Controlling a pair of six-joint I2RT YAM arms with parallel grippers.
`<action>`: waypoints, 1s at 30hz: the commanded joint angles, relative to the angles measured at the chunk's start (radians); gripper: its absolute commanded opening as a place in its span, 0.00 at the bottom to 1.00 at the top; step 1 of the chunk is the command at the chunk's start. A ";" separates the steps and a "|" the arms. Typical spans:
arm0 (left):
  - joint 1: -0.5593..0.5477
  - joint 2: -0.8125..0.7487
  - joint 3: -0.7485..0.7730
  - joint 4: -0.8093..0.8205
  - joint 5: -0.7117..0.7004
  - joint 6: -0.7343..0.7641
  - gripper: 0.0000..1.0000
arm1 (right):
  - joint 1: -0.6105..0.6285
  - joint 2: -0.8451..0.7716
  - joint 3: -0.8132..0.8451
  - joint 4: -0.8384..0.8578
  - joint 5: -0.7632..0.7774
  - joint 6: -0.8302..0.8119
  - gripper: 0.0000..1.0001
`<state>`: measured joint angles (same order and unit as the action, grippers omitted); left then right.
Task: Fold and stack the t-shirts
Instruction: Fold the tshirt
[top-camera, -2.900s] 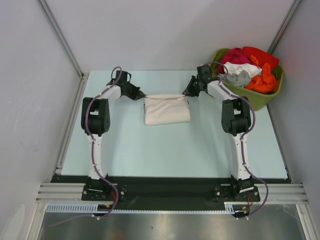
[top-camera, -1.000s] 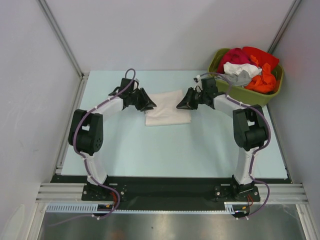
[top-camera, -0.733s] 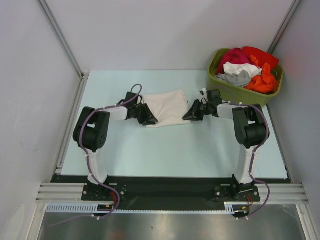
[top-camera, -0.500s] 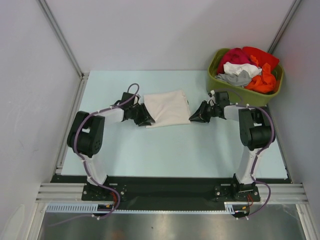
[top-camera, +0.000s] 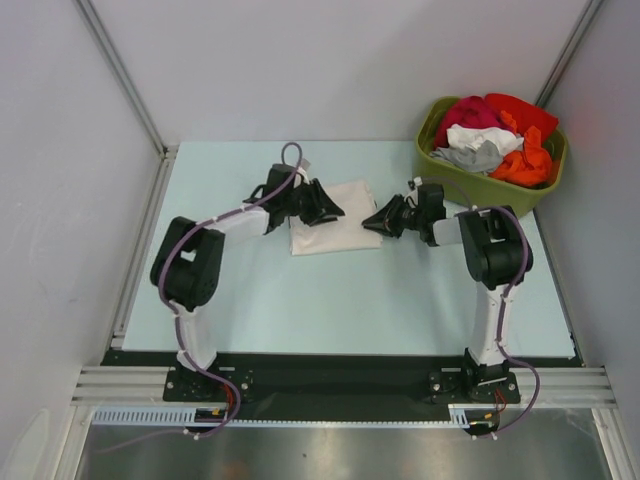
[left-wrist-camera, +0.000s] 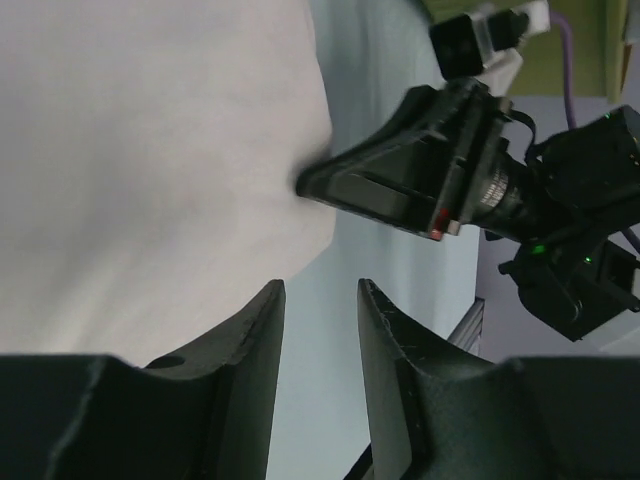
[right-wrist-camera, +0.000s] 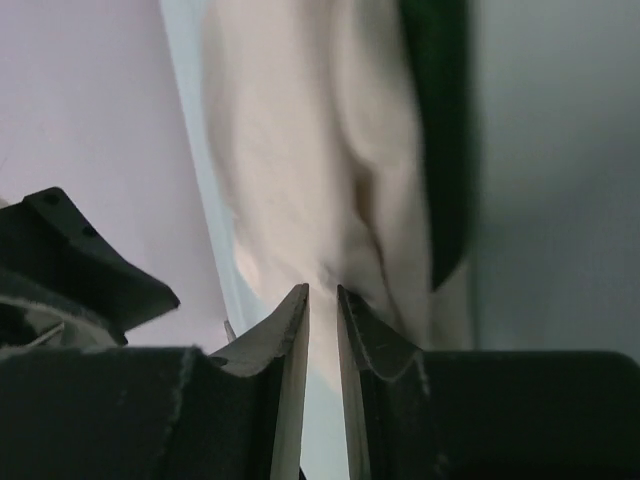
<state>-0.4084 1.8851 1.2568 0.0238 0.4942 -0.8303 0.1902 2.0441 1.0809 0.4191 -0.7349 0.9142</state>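
The folded cream-white t-shirt lies flat on the desk, mid-width and nearer the far edge than the near one; its slightly longer axis runs left to right, in line between the two arms; the left end effector hangs over its far-left part, fingers apart with nothing between them; the right end effector meets its right edge, tips pointing left into the cloth, fingers parted by a mere slit, and whether cloth sits in that slit I cannot tell; both are equally near, so the shirt lies inward from each; the olive-green tub of clothes stands at the far right corner.
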 joint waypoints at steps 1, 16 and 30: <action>-0.049 0.112 0.004 0.163 0.075 -0.084 0.41 | 0.011 0.070 -0.032 0.200 0.072 0.084 0.22; 0.006 -0.027 -0.056 -0.016 0.046 0.131 0.42 | 0.026 -0.061 -0.053 0.234 0.081 0.150 0.17; 0.238 0.297 0.045 0.301 0.099 -0.105 0.43 | 0.103 0.304 0.232 0.333 0.400 0.215 0.25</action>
<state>-0.1909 2.0933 1.2598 0.2428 0.5793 -0.8776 0.3023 2.2860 1.2961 0.7406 -0.4637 1.0958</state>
